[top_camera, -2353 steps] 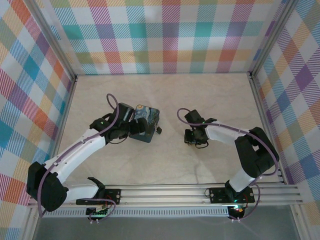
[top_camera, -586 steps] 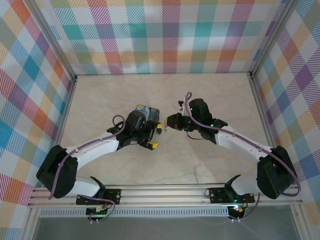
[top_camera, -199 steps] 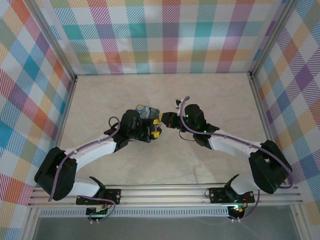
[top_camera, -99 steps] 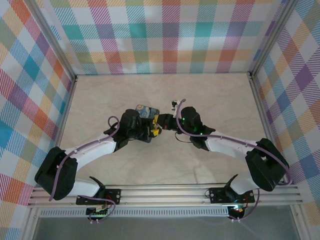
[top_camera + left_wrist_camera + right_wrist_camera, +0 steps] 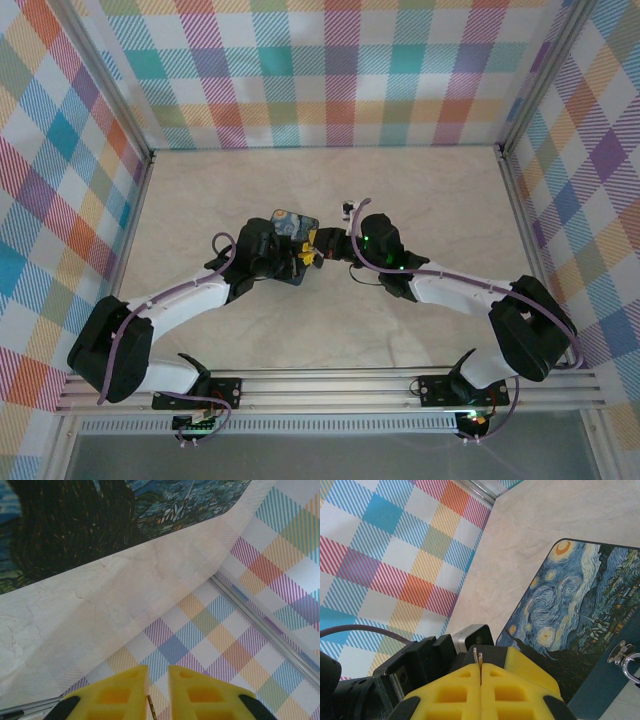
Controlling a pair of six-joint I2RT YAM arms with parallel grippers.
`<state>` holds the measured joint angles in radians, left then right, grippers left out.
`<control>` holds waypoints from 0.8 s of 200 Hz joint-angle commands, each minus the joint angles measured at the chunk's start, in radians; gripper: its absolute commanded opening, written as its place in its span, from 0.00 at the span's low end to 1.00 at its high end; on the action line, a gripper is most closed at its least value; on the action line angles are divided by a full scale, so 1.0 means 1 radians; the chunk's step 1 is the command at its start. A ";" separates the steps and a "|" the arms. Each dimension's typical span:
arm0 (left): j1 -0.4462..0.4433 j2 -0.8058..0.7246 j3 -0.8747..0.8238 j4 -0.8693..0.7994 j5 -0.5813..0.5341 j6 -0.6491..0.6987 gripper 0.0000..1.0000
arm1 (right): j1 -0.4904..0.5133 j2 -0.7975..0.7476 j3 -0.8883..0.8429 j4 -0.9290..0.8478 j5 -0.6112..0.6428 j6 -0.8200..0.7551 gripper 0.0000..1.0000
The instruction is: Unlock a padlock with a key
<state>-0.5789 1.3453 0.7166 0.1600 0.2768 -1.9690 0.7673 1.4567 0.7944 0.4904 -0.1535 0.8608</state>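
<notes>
Two fingers (image 5: 451, 687) pinching key (image 5: 479, 656), box (image 5: 570, 595) edge near

We look down on a pale cream, marble-patterned table (image 5: 400, 190), walled by checked panels (image 5: 330, 70). Lying flat on it, near the middle, is one rectangular box (image 5: 290, 222) printed with a blue, swirling night-sky painting.

Key (image 5: 478, 655) sliver in right end effector (image 5: 480, 667) — rest hidden, silvery loop (image 5: 626, 661) cut by edge
</notes>
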 commanded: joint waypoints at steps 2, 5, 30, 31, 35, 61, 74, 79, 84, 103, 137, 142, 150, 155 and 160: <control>0.010 -0.019 -0.009 0.003 0.002 -0.081 0.14 | 0.004 0.005 0.020 0.039 0.011 0.011 0.00; 0.010 -0.018 -0.009 0.003 0.002 -0.081 0.14 | 0.004 0.004 0.020 0.039 0.011 0.011 0.00; 0.011 -0.023 -0.010 -0.005 0.002 -0.076 0.09 | 0.005 0.000 0.014 0.038 0.012 0.008 0.00; 0.011 -0.022 -0.010 -0.005 0.002 -0.076 0.09 | 0.005 0.001 0.015 0.037 0.012 0.008 0.00; 0.011 -0.023 -0.009 -0.006 0.001 -0.075 0.08 | 0.004 0.000 0.013 0.036 0.012 0.007 0.00; 0.014 -0.025 -0.008 -0.018 0.001 -0.063 0.00 | 0.005 -0.009 0.000 0.033 0.020 0.006 0.00; 0.020 -0.028 0.000 -0.044 0.001 -0.039 0.00 | 0.005 -0.018 -0.008 0.029 0.022 0.000 0.01; 0.023 -0.029 0.007 -0.057 -0.003 -0.020 0.00 | 0.004 -0.023 -0.013 0.025 0.025 -0.002 0.02; 0.028 -0.032 0.018 -0.081 -0.004 0.016 0.00 | 0.005 -0.027 -0.016 0.021 0.028 -0.004 0.03; 0.050 -0.039 0.096 -0.221 -0.021 0.174 0.00 | 0.004 -0.052 -0.039 0.005 0.042 -0.015 0.07; 0.072 0.022 0.250 -0.380 -0.032 0.469 0.00 | 0.005 -0.087 -0.074 -0.051 0.059 -0.029 0.33; 0.073 0.038 0.281 -0.412 -0.034 0.512 0.00 | 0.005 -0.093 -0.077 -0.065 0.061 -0.035 0.36; 0.073 0.059 0.329 -0.463 -0.044 0.599 0.00 | 0.004 -0.106 -0.080 -0.094 0.070 -0.046 0.39; 0.070 0.069 0.351 -0.481 -0.050 0.643 0.00 | 0.005 -0.117 -0.082 -0.118 0.079 -0.054 0.40; 0.068 0.074 0.367 -0.487 -0.057 0.688 0.00 | 0.003 -0.129 -0.083 -0.140 0.088 -0.062 0.40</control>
<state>-0.5144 1.3792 0.9821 -0.1680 0.2508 -1.5890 0.7673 1.3853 0.7311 0.4343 -0.1078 0.8406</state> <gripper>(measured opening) 0.050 0.384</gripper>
